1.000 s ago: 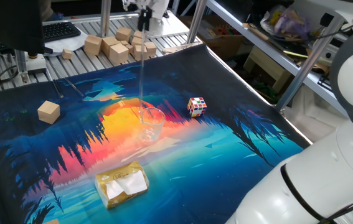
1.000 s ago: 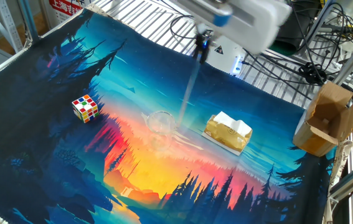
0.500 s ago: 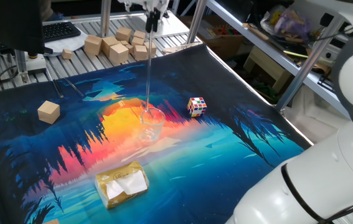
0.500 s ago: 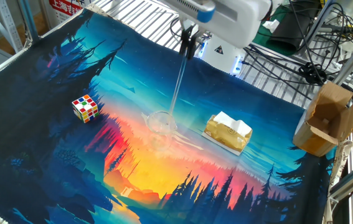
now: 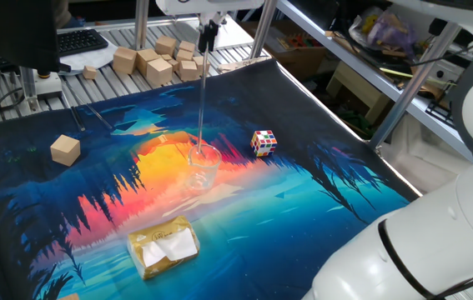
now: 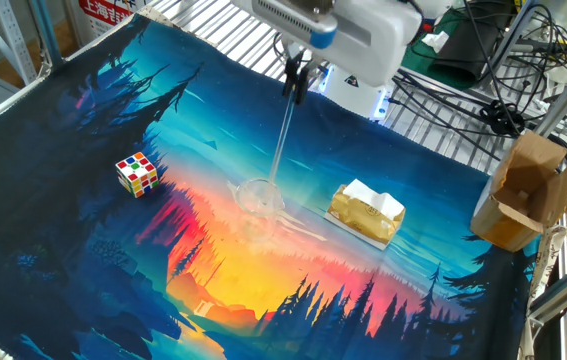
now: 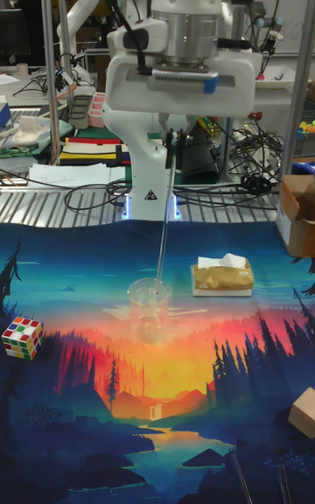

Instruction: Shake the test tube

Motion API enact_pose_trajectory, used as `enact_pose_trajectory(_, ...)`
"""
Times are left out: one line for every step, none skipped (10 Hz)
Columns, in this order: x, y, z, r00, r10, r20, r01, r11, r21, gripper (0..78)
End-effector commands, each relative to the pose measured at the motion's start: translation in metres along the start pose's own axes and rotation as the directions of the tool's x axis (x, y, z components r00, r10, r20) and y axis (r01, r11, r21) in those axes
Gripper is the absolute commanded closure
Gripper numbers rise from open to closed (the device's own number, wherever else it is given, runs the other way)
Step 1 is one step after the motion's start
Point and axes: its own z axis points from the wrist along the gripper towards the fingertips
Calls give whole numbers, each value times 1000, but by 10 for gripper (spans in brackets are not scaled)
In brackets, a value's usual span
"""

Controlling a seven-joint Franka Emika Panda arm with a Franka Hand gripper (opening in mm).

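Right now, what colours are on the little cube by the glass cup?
The cube shows white, red, yellow, blue and green squares, clearest in the other fixed view.

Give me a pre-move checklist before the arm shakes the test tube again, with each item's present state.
1. Gripper shut on the top of the test tube: ok.
2. Tube's lower end is at the clear cup; whether it is inside or touching the glass: cannot tell.
3. Cup upright on the mat: ok.
4. Rubik's cube apart from the cup: ok.
5. Tissue pack beside the cup, not touching it: ok.
6. Liquid in the tube: cannot tell.
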Motion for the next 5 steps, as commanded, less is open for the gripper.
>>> enact_pose_trajectory(0, 6, 9, 1000, 5, 15, -5, 1000, -1, 764)
enact_pose_trajectory(1, 6, 13, 1000, 2, 19, -2, 1000, -2, 764)
enact_pose_trajectory(2, 5, 17, 1000, 0, 22, 1, 1000, -2, 764)
enact_pose_trajectory(3, 4, 19, 1000, -4, 23, 4, 1000, -3, 764)
enact_pose_trajectory(4, 2, 23, 1000, -11, 23, 11, 1000, -3, 764)
